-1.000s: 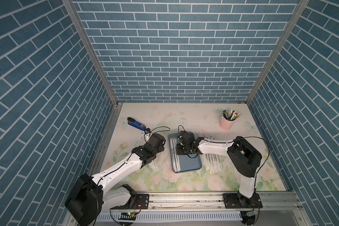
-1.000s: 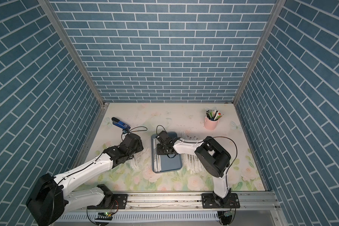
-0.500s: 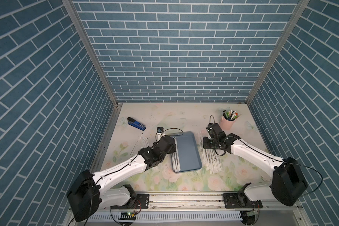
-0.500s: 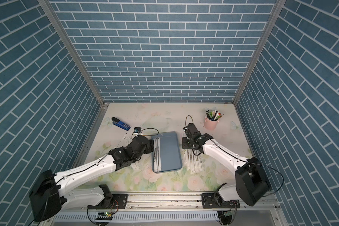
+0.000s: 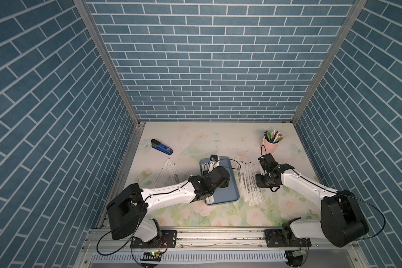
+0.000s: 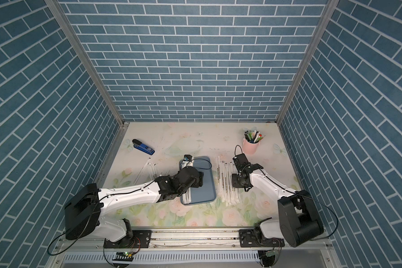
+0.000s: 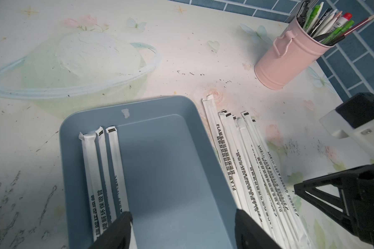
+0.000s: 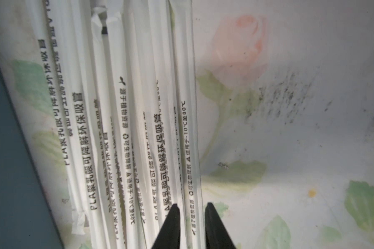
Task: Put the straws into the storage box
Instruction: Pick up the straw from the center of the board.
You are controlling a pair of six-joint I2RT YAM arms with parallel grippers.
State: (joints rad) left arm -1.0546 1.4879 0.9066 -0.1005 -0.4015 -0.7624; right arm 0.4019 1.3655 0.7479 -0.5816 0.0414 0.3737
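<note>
Entry: straws (image 7: pixel 102 172), paper-wrapped, printed. We count three showing side by side along one long wall of the storage box (image 7: pixel 171 168), which sits mid-bench (image 5: pixel 195 139). A loose pile (image 5: pixel 250 183) lies on the bench just beside the box's opposite wall, and a few stragglers (image 5: pixel 173 172) lie well apart on the far side, towards the stapler (image 5: pixel 161 146). The cup (image 5: pixel 270 146) of pens is no part of the job. Left gripper (image 7: pixel 181 215): over the box, jaws wide apart, nothing between them. Right gripper (image 8: pixel 191 208): down at the pile's outer edge, tips narrowly parted astride the outermost straw; we cannot tell whether the pinch bites. Step in hand, as we judge it: taking the next straw from the pile, with most of the stock not yet boxed. Next move calls for closing on that one wrapper alone, lifting it clear of its neighbours, carrying it over the low rim and laying it lengthwise beside the three, with the left arm out of the way.
</note>
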